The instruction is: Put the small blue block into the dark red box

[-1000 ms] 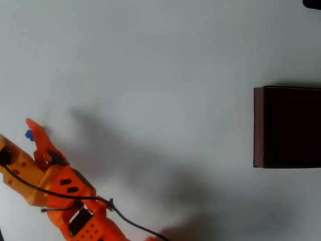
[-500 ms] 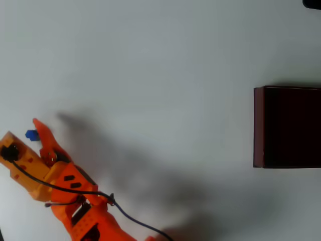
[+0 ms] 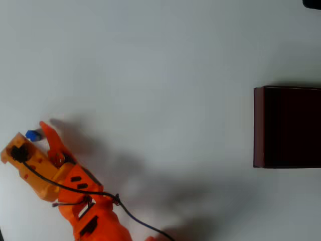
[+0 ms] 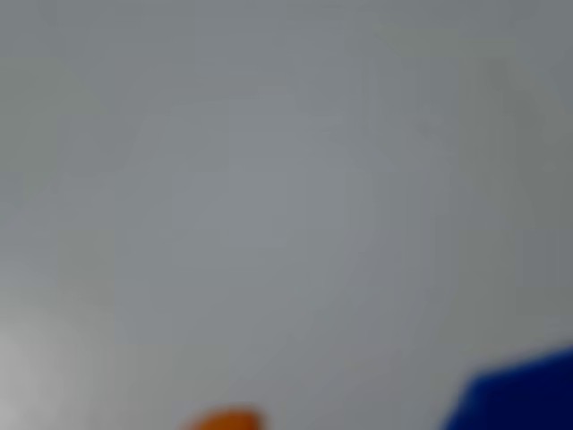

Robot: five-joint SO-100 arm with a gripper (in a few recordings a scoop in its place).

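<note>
In the overhead view the small blue block (image 3: 33,135) lies on the white table at the far left. My orange gripper (image 3: 31,131) is low over it, with one jaw on either side. The jaws stand a little wider than the block, so the gripper is open. The pointed finger (image 3: 47,134) is just right of the block and the broad jaw is at its left. The blurred wrist view has a patch of the blue block (image 4: 519,399) at the bottom right and an orange fingertip (image 4: 224,419) at the bottom edge. The dark red box (image 3: 258,125) stands far off at the right edge.
The orange arm (image 3: 85,211) with its black cable (image 3: 130,218) runs down and right to the bottom edge. A wide stretch of bare white table (image 3: 160,75) lies between the gripper and the box. A dark object (image 3: 312,3) shows at the top right corner.
The gripper has moved down and its shadow has drawn in toward it. Both jaws have moved down around the blue block, which has shifted only slightly right.
</note>
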